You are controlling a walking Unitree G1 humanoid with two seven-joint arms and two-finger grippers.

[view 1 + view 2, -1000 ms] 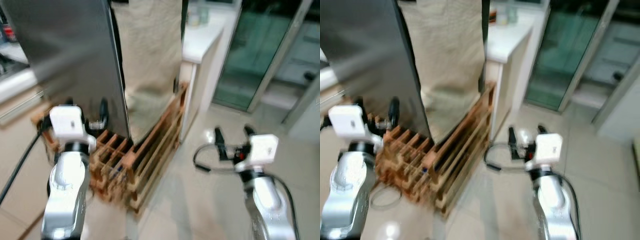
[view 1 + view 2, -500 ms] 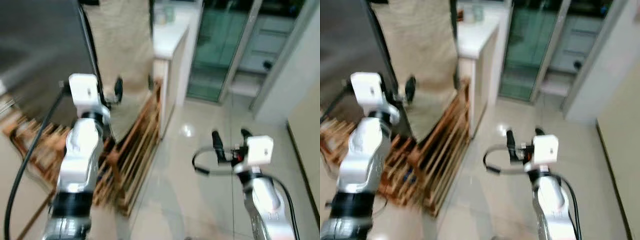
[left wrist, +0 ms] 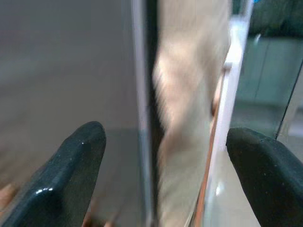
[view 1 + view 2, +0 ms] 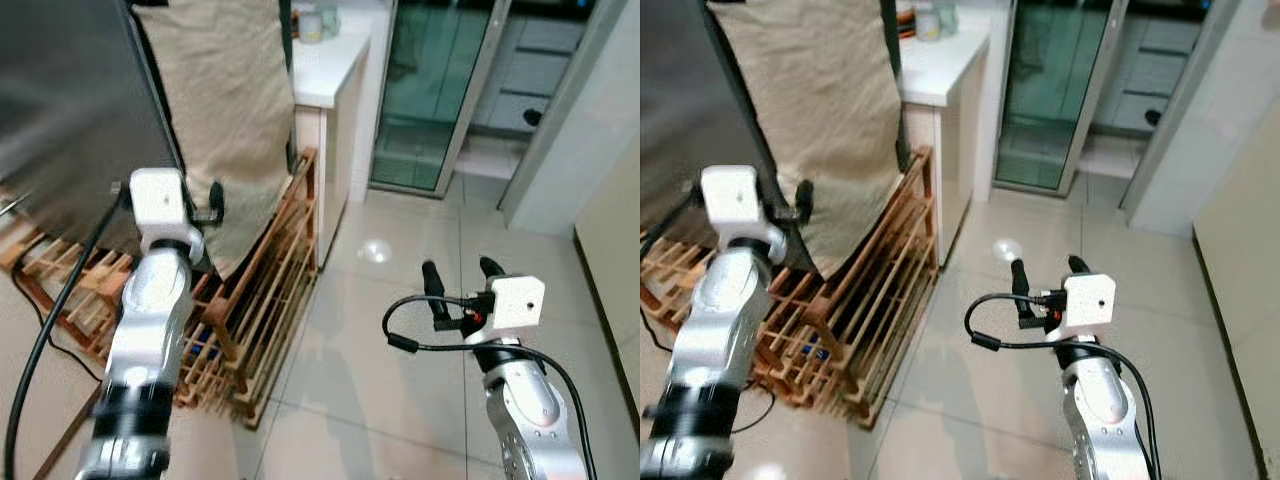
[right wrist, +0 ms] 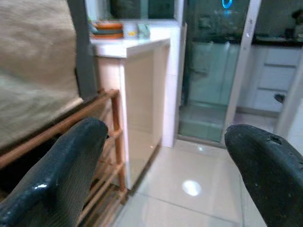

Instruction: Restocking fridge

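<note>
The robot is standing on a glossy tiled floor (image 4: 400,330) beside the fridge (image 4: 70,110), whose grey steel door is filling the upper left of what it sees. Its left gripper (image 4: 200,200) is being held up close against the edge of that door, fingers spread wide apart and holding nothing; from the wrist, the door's edge (image 3: 142,109) is running straight up between the two black fingertips (image 3: 75,161). A beige cloth (image 4: 225,110) is hanging down just behind the door edge, draping over a low wooden rack (image 4: 260,290) that is sitting on the floor against the fridge. Beyond the cloth, a white counter (image 4: 325,75) is carrying a jar (image 4: 308,22) near its far end. The right gripper (image 4: 455,285) is hovering out over the bare tiles, well apart from the fridge, its fingers also open and empty, with a black cable (image 4: 400,325) looping out from its wrist. It is pointing toward a green-tinted glass sliding door (image 4: 430,90) at the back of the room.
</note>
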